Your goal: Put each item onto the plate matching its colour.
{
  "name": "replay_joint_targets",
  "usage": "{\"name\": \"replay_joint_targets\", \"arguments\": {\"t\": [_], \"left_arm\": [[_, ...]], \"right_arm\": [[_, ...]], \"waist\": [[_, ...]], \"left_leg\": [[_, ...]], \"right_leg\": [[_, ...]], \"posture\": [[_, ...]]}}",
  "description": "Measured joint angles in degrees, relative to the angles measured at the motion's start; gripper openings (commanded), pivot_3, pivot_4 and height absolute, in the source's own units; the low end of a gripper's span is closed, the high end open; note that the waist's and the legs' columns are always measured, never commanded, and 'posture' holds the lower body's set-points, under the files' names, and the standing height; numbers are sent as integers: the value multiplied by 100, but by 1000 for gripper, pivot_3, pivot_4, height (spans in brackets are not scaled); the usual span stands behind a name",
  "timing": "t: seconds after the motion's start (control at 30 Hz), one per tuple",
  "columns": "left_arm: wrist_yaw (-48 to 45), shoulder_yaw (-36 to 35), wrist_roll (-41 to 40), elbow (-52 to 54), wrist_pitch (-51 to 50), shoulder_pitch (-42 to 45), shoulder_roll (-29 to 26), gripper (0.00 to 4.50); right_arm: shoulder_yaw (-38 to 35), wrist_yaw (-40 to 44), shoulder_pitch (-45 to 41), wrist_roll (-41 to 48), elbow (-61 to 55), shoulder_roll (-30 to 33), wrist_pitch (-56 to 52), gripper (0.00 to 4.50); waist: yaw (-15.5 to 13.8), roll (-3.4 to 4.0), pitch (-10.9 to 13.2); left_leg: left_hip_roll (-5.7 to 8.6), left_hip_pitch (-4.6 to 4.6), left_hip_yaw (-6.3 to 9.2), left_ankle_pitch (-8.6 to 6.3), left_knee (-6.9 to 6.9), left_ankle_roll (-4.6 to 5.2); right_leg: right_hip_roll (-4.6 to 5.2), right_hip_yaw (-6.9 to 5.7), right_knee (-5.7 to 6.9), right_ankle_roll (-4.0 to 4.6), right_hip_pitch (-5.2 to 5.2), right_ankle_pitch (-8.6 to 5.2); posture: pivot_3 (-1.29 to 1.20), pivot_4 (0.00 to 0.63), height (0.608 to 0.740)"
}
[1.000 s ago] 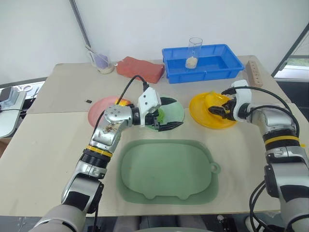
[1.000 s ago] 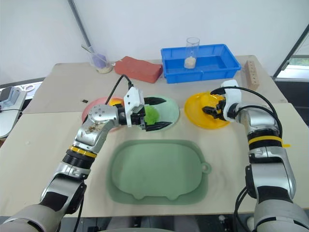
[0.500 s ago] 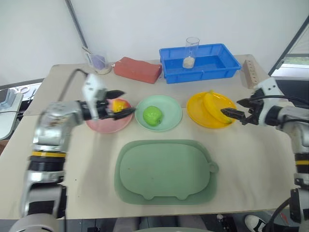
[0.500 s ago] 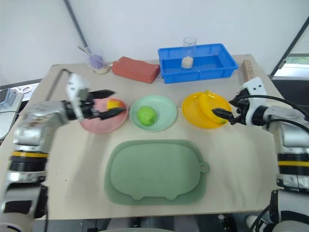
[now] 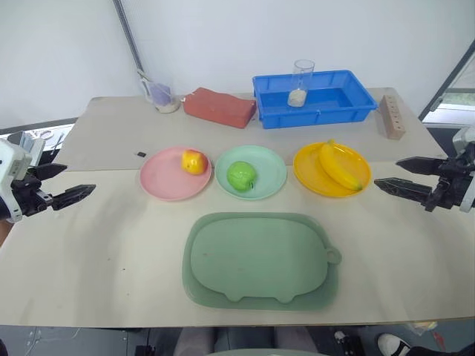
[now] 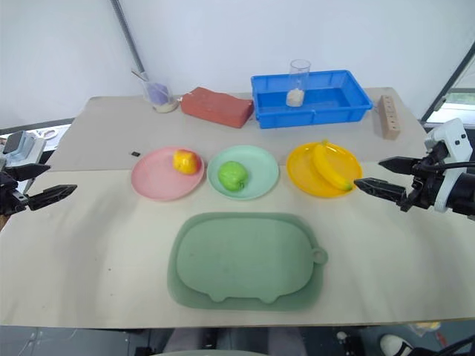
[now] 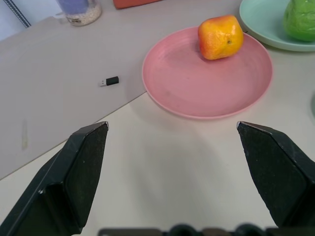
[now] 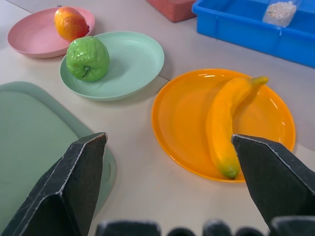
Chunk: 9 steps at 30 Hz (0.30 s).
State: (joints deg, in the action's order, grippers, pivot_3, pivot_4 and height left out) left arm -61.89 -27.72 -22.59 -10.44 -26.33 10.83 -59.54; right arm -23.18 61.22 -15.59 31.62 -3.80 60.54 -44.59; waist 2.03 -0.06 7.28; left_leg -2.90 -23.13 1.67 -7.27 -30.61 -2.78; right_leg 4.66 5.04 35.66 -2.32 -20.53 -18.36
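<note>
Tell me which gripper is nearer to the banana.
Right. The right gripper hangs open just beyond the orange-yellow plate where the banana lies. The left gripper is open at the table's far left edge, past the pink plate.

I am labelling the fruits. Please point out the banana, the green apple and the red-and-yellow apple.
banana (image 8: 225, 120): right wrist view, middle of its body.
green apple (image 5: 240, 175): left eye view, centre of its top.
red-and-yellow apple (image 7: 220, 37): left wrist view, middle of its side.
</note>
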Motion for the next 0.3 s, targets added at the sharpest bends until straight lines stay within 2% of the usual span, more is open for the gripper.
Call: {"name": "replay_joint_targets", "arguments": {"t": [0.3], "left_arm": [[47, 192, -18, 56, 39, 195, 69, 4500]], "right_arm": [[13, -63, 120, -30, 74, -79, 139, 4475]], "waist": [[14, -5, -3]], "left_leg": [[-15, 24, 1, 4, -7, 7]], "right_leg": [[-36, 9, 10, -30, 9, 14]], "posture": [[0, 150, 740]]}}
